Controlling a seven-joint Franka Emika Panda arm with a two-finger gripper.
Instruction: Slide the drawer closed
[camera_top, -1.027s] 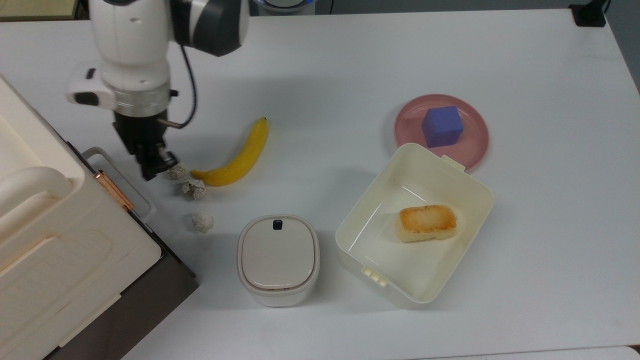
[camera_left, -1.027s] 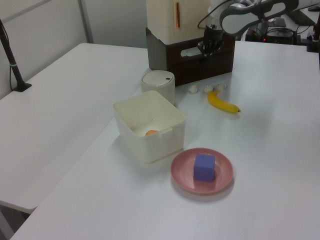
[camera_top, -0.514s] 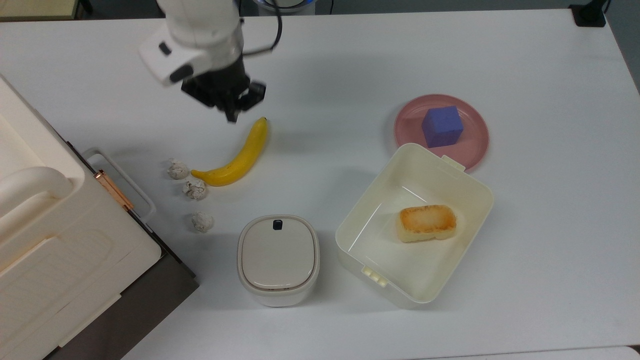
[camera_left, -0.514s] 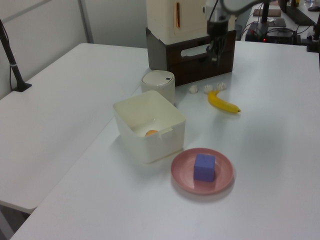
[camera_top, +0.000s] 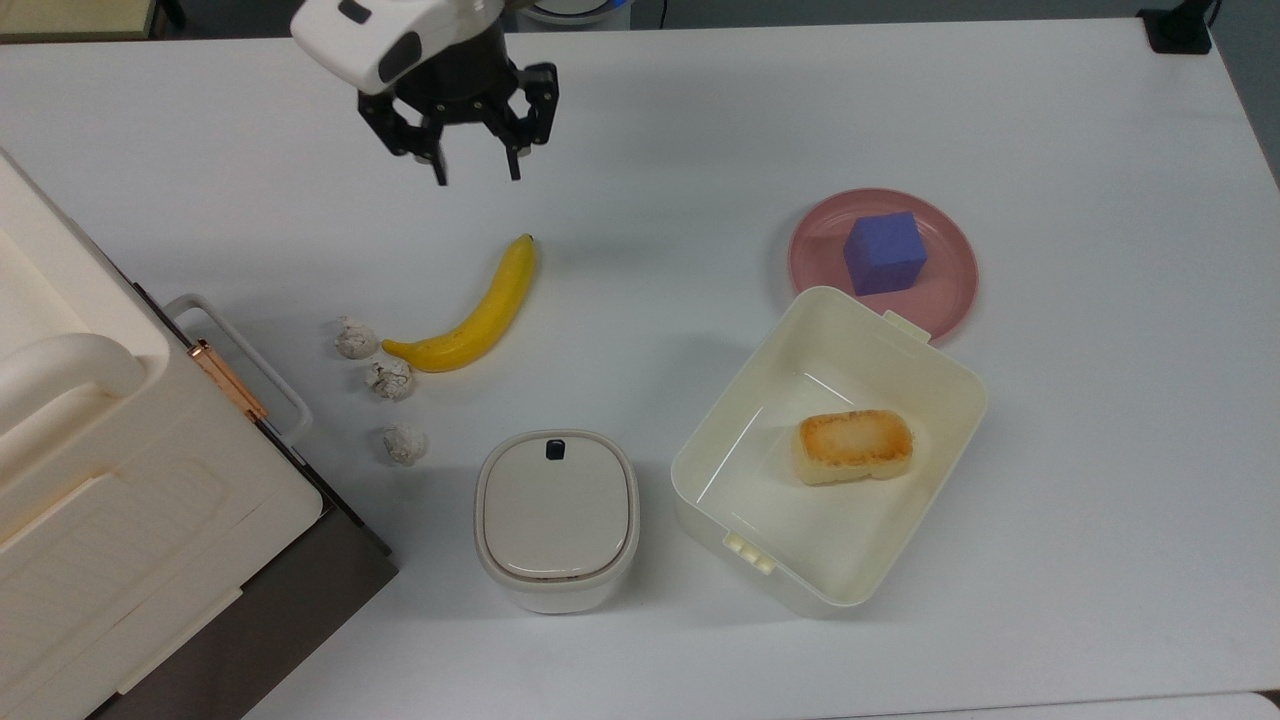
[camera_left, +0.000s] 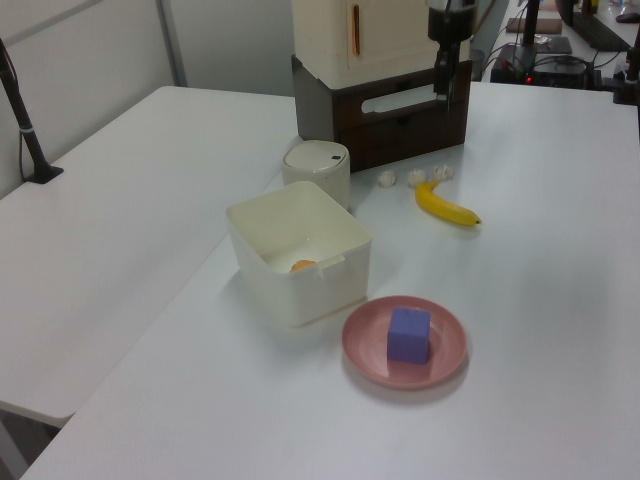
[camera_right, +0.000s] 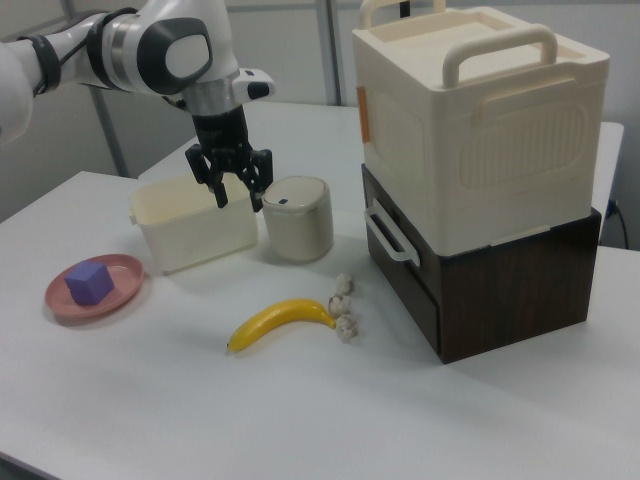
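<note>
Drawer (camera_right: 402, 262) sits flush in the dark brown base under the cream cabinet (camera_right: 470, 120), white loop handle (camera_top: 240, 362) facing out; looks fully shut, so the task reads as done or nearly so. It lies well apart from the gripper (camera_top: 476, 165), down toward the top view's lower left. Gripper hangs in the air over bare table (camera_top: 1100, 500), fingers spread apart, holding nothing.

If any push is left: come in low at the front panel beside the handle, press square along the slide direction, go slow so the cabinet doesn't skid on the table.

Counts: one banana (camera_top: 478, 309) just below the gripper in the top view; three crumpled paper balls (camera_top: 388, 378) between banana and drawer; one lidded container (camera_top: 556, 517); one open tub (camera_top: 780, 400) with one piece of bread (camera_top: 853, 446); one pink plate (camera_top: 950, 290) with one blue cube (camera_top: 884, 251).
</note>
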